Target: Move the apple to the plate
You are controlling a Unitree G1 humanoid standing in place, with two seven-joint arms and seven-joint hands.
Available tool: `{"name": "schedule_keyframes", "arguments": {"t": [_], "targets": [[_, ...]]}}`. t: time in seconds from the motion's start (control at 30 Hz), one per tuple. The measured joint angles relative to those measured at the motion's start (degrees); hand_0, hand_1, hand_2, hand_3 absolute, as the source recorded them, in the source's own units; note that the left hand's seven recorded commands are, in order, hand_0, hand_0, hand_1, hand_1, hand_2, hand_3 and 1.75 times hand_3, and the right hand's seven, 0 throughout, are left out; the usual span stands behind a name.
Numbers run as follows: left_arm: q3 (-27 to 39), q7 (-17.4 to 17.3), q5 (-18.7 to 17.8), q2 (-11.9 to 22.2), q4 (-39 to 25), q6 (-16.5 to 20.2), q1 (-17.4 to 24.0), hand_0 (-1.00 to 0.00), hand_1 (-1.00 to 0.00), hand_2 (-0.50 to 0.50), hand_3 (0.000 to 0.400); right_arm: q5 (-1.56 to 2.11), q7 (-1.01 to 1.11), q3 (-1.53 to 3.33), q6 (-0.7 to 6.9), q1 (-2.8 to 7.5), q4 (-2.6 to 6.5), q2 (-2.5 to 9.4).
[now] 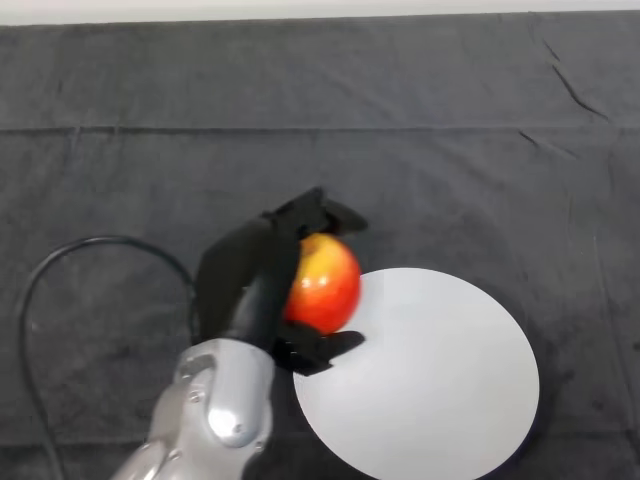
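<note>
Robot hand (pixel 245 285) curled round apple (pixel 322 283), over plate (pixel 430 375) edge

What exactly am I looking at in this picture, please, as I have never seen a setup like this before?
This is a single view from a camera on a humanoid robot's head, looking down at a table under a dark cloth. The silver-grey arm coming in from the lower left is the robot's left arm, ending in a black hand. The hand's fingers and thumb are curled round a red and yellow apple. Beside it lies a white round plate. The apple sits at the plate's left edge, overlapping its rim; whether it rests on the plate or is lifted above it cannot be told.
</note>
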Motion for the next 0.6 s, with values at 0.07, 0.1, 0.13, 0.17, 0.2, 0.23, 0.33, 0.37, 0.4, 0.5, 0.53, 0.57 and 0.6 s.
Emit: {"name": "schedule_keyframes", "arguments": {"t": [0.07,0.1,0.13,0.17,0.2,0.23,0.33,0.37,0.4,0.5,0.53,0.57,0.6], "targets": [[-2.05,0.62,-1.61,-0.20,1.46,-0.02,-1.60,-1.00,-1.00,0.00,0.400,0.00,0.00,0.01,0.00,0.00,0.00,0.00],[-2.72,0.96,-2.24,-0.30,1.83,-0.05,-2.10,-1.00,-1.00,0.00,0.400,0.00,0.00,0.01,0.00,0.00,0.00,0.00],[-3.43,1.44,-2.92,-0.35,2.09,-0.18,-2.55,-1.00,-1.00,0.00,0.400,0.00,0.00,0.00,0.00,0.00,0.00,0.00],[-4.22,1.73,-3.58,-0.32,2.57,-0.47,-3.25,-1.00,-1.00,0.00,0.400,0.00,0.00,0.00,0.00,0.00,0.00,0.00],[-4.80,1.92,-4.12,-0.35,3.06,-0.78,-3.81,-1.00,-1.00,0.00,0.400,0.00,0.00,0.00,0.00,0.00,0.00,0.00],[-5.29,2.04,-4.67,-0.37,3.16,-0.91,-4.22,-1.00,-1.00,0.00,0.400,0.00,0.00,0.00,0.00,0.00,0.00,0.00],[-6.89,2.64,-6.14,-0.31,3.40,-1.17,-4.90,-1.00,-1.00,0.00,0.400,0.00,0.00,0.00,0.00,0.00,0.00,0.00],[-7.56,2.77,-6.80,-0.32,3.82,-1.27,-5.35,-1.00,-1.00,0.00,0.400,0.00,0.00,0.00,0.00,0.00,0.00,0.00],[-8.19,2.86,-6.97,-0.28,4.20,-1.30,-5.81,-1.00,-1.00,0.00,0.400,0.00,0.00,0.00,0.00,0.00,0.00,0.00],[-9.57,3.27,-8.15,-0.20,5.38,-2.09,-6.61,-1.00,-1.00,0.00,0.400,0.00,0.00,0.00,0.00,0.00,0.00,0.00],[-9.86,3.27,-8.39,-0.12,5.43,-2.09,-6.63,-1.00,-1.00,0.00,0.400,0.00,0.00,0.00,0.00,0.00,0.00,0.00],[-10.31,3.28,-8.75,0.12,5.43,-2.10,-6.74,-1.00,-1.00,0.00,0.400,0.00,0.00,0.00,0.00,0.00,0.00,0.00],[-11.06,3.28,-9.06,0.58,5.42,-2.10,-7.06,-1.00,-1.00,0.00,0.400,0.00,0.00,0.00,0.00,0.00,0.00,0.00]]}}
